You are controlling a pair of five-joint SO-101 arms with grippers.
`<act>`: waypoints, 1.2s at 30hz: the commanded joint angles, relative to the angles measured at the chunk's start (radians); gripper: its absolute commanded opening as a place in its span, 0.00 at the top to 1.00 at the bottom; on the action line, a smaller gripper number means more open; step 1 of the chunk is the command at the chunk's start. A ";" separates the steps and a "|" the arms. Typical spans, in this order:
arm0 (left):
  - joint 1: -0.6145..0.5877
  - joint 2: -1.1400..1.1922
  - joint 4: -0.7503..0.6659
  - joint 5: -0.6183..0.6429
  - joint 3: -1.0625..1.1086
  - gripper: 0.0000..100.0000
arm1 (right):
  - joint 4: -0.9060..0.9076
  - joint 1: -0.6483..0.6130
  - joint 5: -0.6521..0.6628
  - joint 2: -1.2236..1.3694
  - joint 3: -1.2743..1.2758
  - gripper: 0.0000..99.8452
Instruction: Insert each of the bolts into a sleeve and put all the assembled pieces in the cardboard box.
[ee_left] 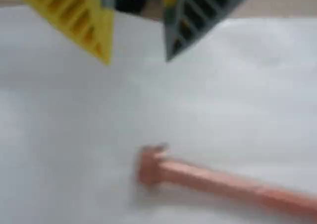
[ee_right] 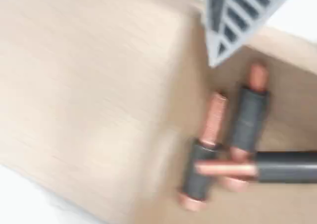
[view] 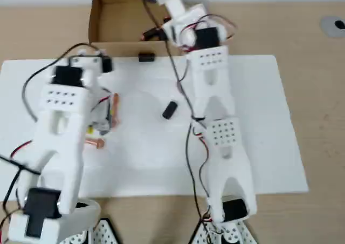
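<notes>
Three assembled pieces (ee_right: 250, 117) lie in the box (view: 118, 22), left hand (ee_left: 137, 59) spread above a bolt (ee_left: 218, 182).

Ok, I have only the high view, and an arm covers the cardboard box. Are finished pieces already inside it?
Observer: Yes. Three assembled pieces are in the cardboard box.
Operator: Do they stand or lie?
Observer: They lie on their sides, two side by side, the third across their ends.
Operator: And on the left side, is anything held?
Observer: No. The left gripper is open and empty; a loose bolt lies flat on the white sheet near it.
</notes>
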 commanded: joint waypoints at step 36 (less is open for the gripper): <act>0.032 0.596 -0.269 0.066 -0.354 0.92 | 0.377 0.513 0.005 -0.662 -0.031 0.64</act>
